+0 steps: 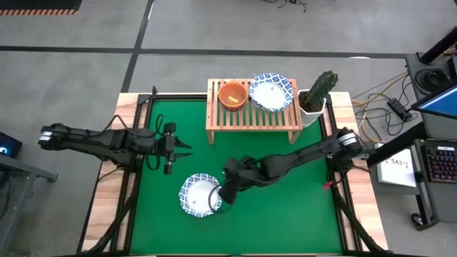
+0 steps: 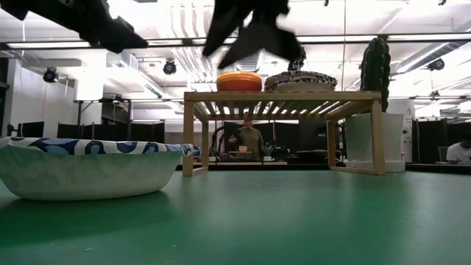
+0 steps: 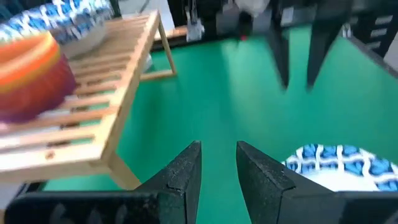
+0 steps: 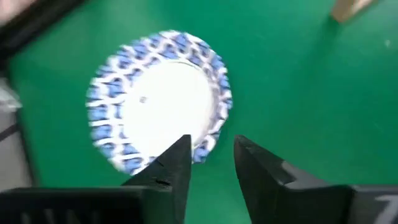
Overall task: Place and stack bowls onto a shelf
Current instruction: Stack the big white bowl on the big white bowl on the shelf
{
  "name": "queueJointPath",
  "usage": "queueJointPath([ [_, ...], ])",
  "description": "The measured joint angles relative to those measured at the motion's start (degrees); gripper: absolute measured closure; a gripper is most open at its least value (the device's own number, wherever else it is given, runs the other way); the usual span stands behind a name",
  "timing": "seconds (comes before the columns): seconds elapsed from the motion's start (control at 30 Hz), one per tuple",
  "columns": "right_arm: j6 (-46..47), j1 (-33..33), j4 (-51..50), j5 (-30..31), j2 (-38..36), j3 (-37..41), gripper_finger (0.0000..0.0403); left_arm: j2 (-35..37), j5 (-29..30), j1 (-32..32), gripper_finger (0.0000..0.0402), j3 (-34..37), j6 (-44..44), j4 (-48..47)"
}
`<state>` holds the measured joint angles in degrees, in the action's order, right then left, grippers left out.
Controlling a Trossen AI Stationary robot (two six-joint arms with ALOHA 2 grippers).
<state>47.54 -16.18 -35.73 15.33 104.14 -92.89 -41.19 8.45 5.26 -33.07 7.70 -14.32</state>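
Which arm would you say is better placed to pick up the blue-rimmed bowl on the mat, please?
The right. Its end effector hangs open at the rim of the blue-rimmed bowl, while the left end effector waits farther off, pointing across the mat.

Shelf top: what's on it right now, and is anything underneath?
On the shelf sit an orange-red bowl and a blue-rimmed white bowl, side by side. The low view shows only green mat beneath. No other bowl can be seen inside either one.
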Motion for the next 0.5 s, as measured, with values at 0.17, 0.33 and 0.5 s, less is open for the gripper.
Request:
queueJointPath([
  [0.17,1.0,2.3,0.1,0.2,5.7,-2.9,0.0251,0.9,0.0,0.0,0.0318,-0.1,0.6,1.0],
  [0.33,0.1,3.8,-0.5,-1.1,12.3,-6.4,0.023,1.1,0.0,0.0,0.0318,0.0,0.7,1.0],
  [0.5,-0.8,4.2,0.0,-3.5,16.6,-10.4,0.0227,0.7,0.0,0.0,0.0318,0.1,0.8,0.8],
])
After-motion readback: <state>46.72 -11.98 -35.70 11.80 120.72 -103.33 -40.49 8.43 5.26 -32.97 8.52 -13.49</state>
